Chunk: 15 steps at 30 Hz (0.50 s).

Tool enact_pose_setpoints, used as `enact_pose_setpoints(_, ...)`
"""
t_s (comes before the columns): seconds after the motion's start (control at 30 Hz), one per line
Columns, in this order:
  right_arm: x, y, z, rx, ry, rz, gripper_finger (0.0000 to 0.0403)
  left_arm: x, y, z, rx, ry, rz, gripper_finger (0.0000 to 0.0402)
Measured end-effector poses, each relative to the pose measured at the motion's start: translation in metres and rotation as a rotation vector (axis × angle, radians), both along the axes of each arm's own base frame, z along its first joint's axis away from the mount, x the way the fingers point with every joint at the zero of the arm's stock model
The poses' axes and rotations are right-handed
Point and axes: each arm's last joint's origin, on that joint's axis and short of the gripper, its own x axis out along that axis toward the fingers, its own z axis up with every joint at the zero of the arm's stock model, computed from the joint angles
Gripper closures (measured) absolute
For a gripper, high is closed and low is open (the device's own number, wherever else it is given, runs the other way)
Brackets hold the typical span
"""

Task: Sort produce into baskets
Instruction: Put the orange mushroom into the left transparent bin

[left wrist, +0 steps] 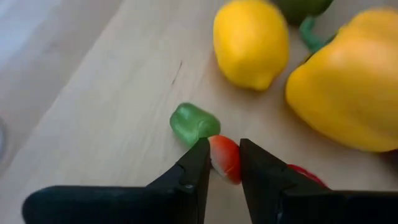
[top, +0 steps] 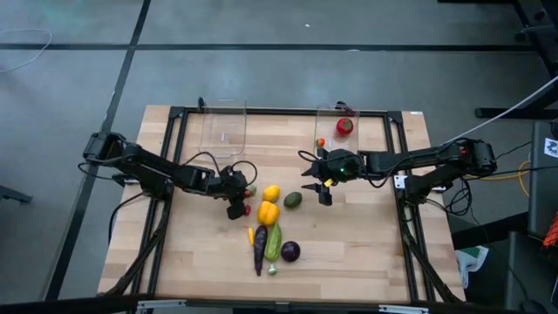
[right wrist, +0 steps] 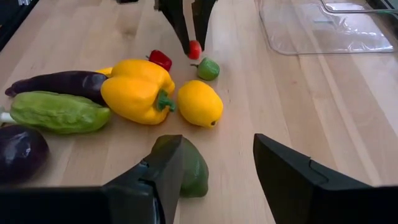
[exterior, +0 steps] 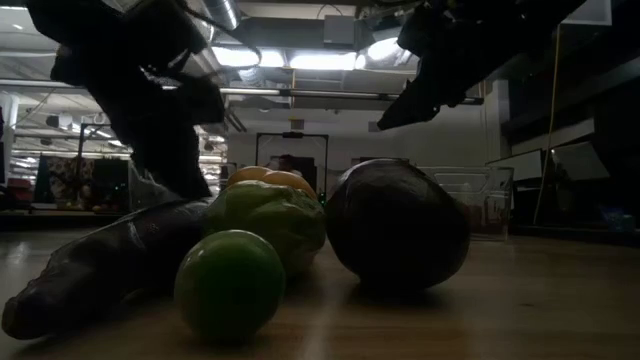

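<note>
Two clear rectangular plastic bins sit at the table's far edge: left bin, and right bin holding a red round tomato. Mid-table lie a large glossy yellow bell pepper, a yellow lemon, a green avocado and a small green piece. The left gripper has its jaws nearly closed, pinching a tiny red piece. The right gripper hangs half-open above the avocado, holding nothing. Light wooden tabletop.
</note>
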Motion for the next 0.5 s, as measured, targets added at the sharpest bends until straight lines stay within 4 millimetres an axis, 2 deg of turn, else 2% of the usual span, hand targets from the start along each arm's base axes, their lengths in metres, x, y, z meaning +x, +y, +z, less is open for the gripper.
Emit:
enact_pose_setpoints(0.27,0.0,0.0,0.0,0.0,0.003,0.0,0.021,-0.014,0.012,0.039,0.05,-0.138,-0.01,0.0327)
enact_pose_setpoints(0.5,0.0,0.0,0.0,0.0,0.003,0.0,0.021,-0.032,0.038,0.074,0.219,-0.283,0.129,0.0327)
